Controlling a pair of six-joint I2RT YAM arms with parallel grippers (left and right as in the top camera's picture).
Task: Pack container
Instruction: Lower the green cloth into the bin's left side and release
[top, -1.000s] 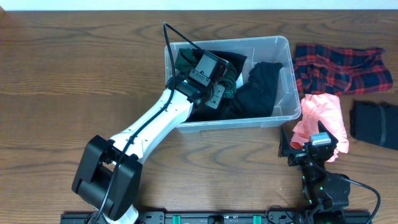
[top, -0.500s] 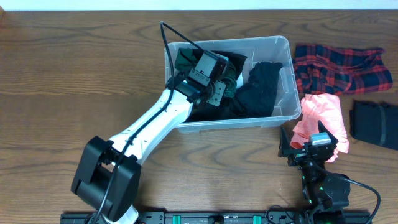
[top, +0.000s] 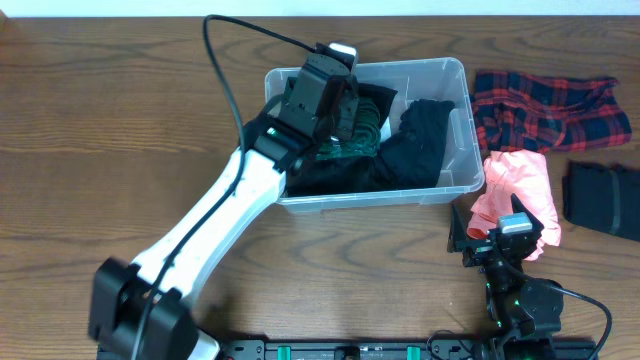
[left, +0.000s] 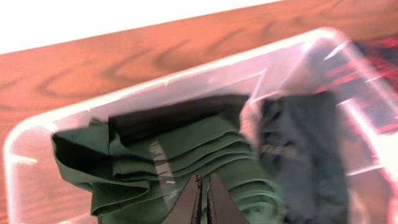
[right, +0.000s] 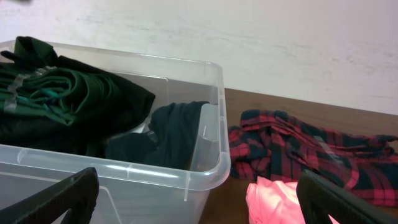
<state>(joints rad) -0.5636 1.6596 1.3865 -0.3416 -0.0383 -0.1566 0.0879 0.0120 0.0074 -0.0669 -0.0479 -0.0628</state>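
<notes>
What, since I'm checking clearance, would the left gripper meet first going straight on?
Probably the green garment in the container; the left gripper points straight at it, though depth is unclear.

The wooden table carries the clear container; to its right lie a red plaid cloth, a pink cloth and a folded black cloth.

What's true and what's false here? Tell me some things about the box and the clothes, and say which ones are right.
The green garment lies inside the container. True.
The pink cloth lies on the table, outside the container. True.
The red plaid shirt is packed in the container. False: the red plaid shirt lies on the table beside it.
The right hand grips the pink cloth. False: the right hand is open and holds nothing.
</notes>
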